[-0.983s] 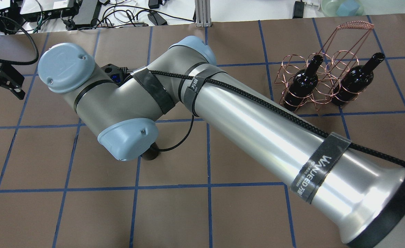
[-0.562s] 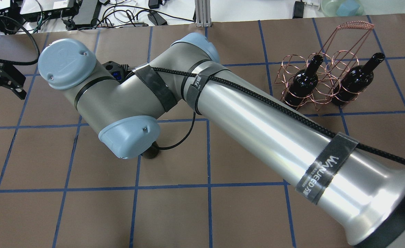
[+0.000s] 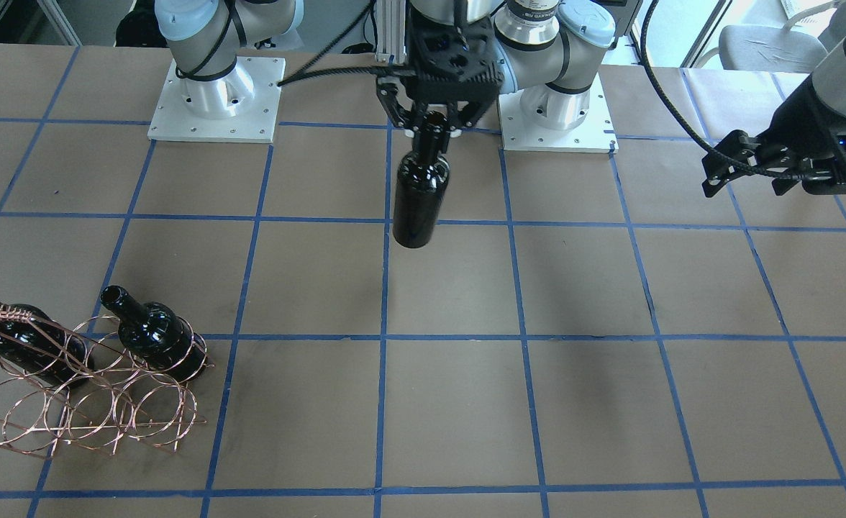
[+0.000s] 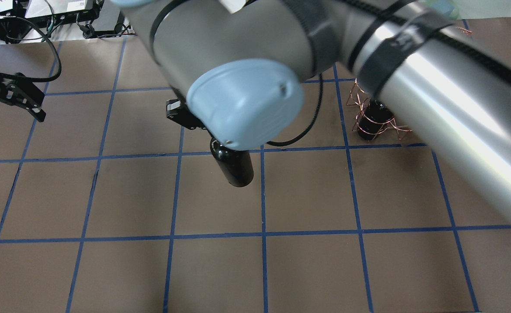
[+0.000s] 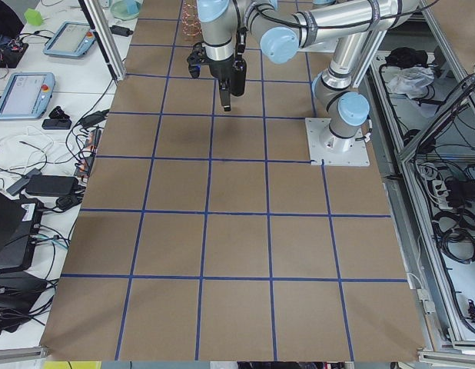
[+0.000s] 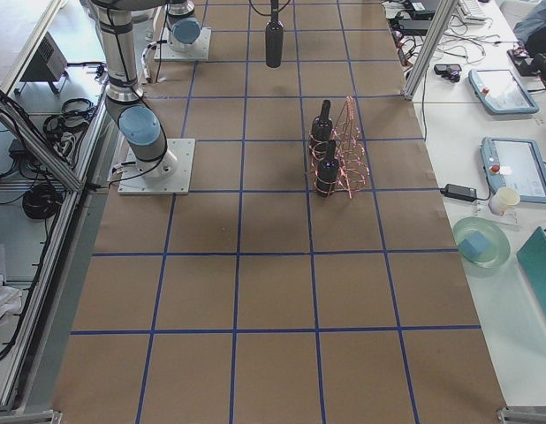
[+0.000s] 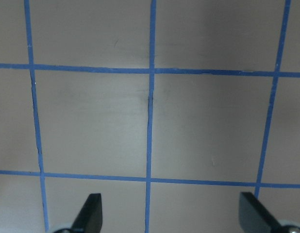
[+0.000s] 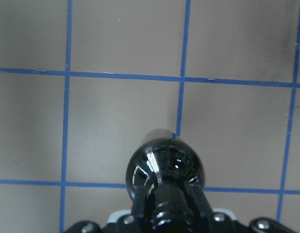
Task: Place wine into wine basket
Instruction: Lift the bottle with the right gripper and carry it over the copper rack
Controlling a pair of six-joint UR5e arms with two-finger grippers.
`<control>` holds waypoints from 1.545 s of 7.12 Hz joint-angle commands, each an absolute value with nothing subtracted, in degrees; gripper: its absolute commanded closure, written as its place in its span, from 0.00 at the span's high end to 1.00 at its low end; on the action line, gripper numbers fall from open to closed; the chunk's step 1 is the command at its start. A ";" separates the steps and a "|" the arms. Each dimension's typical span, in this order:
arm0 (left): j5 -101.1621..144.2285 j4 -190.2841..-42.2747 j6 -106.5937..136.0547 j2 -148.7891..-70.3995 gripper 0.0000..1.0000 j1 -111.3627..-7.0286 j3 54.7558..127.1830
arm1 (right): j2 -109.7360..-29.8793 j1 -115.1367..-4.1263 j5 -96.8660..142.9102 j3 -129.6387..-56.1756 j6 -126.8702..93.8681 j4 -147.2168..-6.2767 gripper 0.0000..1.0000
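Note:
My right gripper [image 3: 431, 129] is shut on the neck of a near-black wine bottle [image 3: 420, 194] and holds it upright, clear above the table's middle near the robot. The bottle also shows in the overhead view [image 4: 234, 167] and from above in the right wrist view [image 8: 164, 162]. The copper wire wine basket [image 3: 70, 392] stands on my right side of the table and holds two more dark bottles [image 3: 155, 334] [image 3: 26, 347]. My arm hides most of the basket in the overhead view [image 4: 370, 124]. My left gripper [image 3: 714, 169] is open and empty, far to my left.
The table is brown paper with a blue tape grid [image 3: 383, 337]. The two arm base plates [image 3: 213, 101] [image 3: 556, 119] sit at the robot's edge. Cables and devices [image 4: 42, 17] lie beyond the far edge. The left wrist view shows only bare grid between the open fingertips [image 7: 91, 209].
My right arm has risen toward the overhead camera and swung right; the bottle now hangs in view below the wrist. The arm now covers most of the basket. The left gripper barely moved.

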State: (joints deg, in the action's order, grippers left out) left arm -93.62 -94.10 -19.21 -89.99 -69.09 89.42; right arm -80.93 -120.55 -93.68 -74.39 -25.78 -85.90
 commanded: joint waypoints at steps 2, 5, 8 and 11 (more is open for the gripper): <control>-92.99 -92.81 -7.78 -90.18 1.00 -78.36 89.47 | -93.92 -102.45 -96.93 -74.62 -0.89 -70.79 0.00; -92.64 -93.07 -5.19 -87.90 1.00 -84.02 89.73 | -97.21 -86.19 -95.64 -75.06 17.53 -69.33 0.00; -92.90 -92.90 -5.28 -85.78 1.00 -84.02 93.34 | -96.59 -75.42 -89.56 -78.74 27.76 -79.76 0.00; -92.99 -92.90 -5.36 -85.78 1.00 -84.02 93.43 | -88.26 -74.97 -87.89 -78.84 32.43 -88.23 0.00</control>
State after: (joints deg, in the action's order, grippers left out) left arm -92.94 -92.90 -5.26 -85.82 -84.02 93.38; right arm -90.89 -75.14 -88.20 -78.76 31.43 -85.71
